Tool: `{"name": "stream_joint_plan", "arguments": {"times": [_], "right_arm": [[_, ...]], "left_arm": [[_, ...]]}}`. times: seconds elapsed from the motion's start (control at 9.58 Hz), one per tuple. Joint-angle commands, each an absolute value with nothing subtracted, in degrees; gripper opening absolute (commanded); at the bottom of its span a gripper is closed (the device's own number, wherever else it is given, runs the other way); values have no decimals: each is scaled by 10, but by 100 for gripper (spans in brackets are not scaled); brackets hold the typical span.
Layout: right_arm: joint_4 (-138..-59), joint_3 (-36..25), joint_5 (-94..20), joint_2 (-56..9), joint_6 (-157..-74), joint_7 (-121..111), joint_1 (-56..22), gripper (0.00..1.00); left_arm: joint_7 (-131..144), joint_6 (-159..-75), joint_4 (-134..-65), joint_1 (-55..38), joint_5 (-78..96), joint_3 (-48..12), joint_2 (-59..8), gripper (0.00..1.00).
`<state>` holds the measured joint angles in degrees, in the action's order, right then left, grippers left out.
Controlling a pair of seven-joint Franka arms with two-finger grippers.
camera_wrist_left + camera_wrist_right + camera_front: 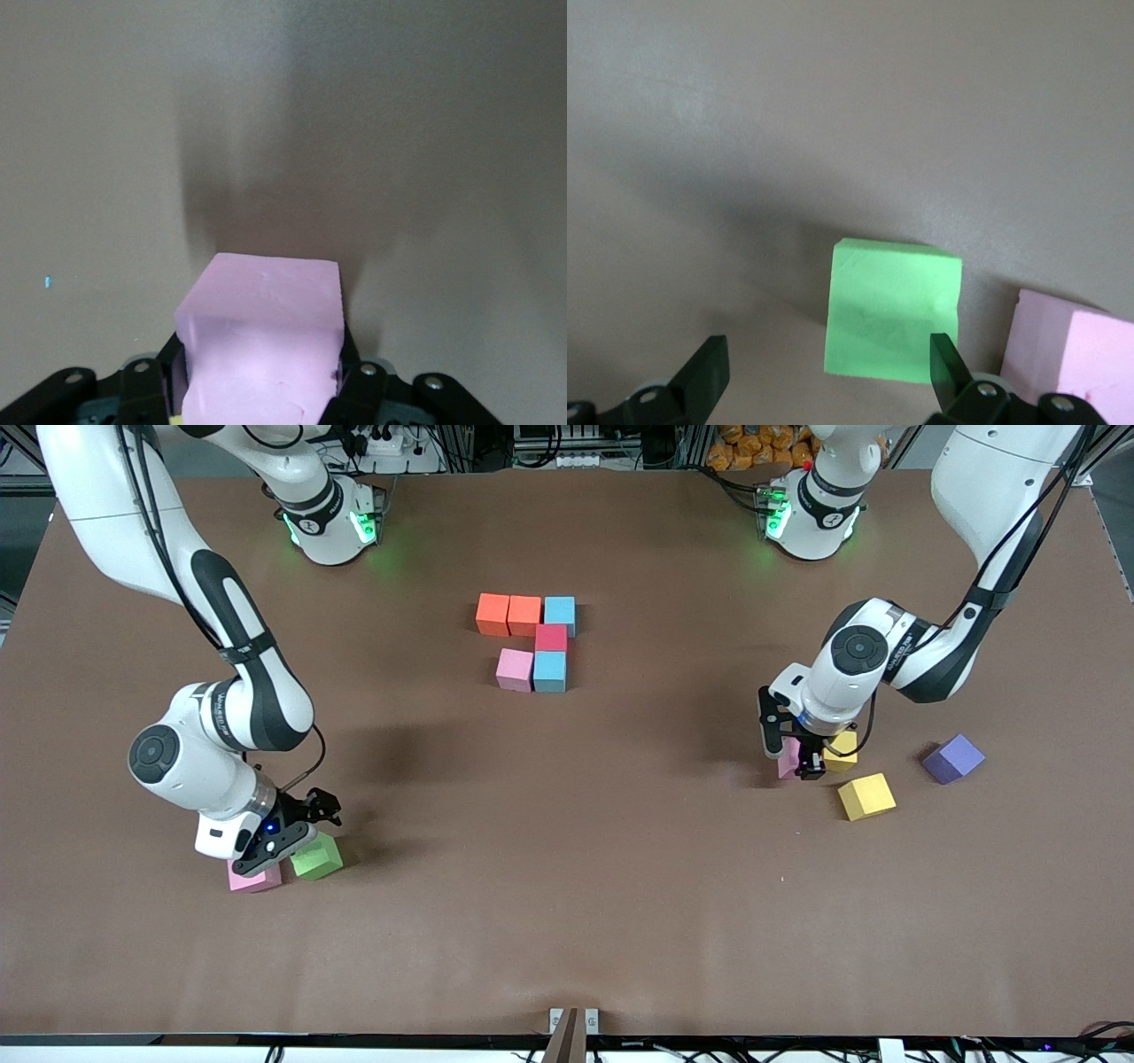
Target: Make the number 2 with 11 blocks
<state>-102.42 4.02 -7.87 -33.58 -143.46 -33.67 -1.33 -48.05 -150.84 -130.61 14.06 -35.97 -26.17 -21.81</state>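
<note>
Six blocks lie together mid-table: two orange (508, 615) and a light blue (559, 611) in a row, nearer the camera a crimson one (551, 638), then a pink (515, 670) and a light blue (549, 671). My left gripper (797, 758) (261, 372) is down at the table toward the left arm's end, closing on a pink block (786, 763) (266, 336). My right gripper (301, 828) (828, 354) hangs open just over a green block (316, 856) (893, 310), which sits toward one finger (943, 354). Beside the green block lies another pink block (255, 878) (1067, 354).
Two yellow blocks (842, 751) (866, 795) lie right beside my left gripper, one touching that pink block's side. A purple cube (952, 758) sits farther toward the left arm's end. Brown tabletop (567, 868) stretches between the two arms.
</note>
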Motion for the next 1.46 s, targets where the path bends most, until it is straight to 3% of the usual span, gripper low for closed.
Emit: {"name": "stream_joint_plan", "arguments": {"times": [0.0,0.42,0.63,1.15,1.36], "right_arm": [[-982,40,-65,-364,-1433,-339,-14,100],[-968,40,-54,-392,-1455,-340,-10,100],[-962,40,-54,-401,-1455,-342,-7,100],[-961,40,-55,-408,-1455,-344,-6,100],[-961,40,-55,-408,-1455,-344,-6,83]], "left_arm": [[-438,-1516,-1304,152,-378,-271,-216,0],[-329,-1493,-1295,147,-352,-345,-188,0],[-327,-1415,-1251,132,-274,-387,-173,0],[-315,-1263,-1129,18,-124,-391,-161,0],[-303,-1211,-1086,-23,-98,-388,-161,0]]}}
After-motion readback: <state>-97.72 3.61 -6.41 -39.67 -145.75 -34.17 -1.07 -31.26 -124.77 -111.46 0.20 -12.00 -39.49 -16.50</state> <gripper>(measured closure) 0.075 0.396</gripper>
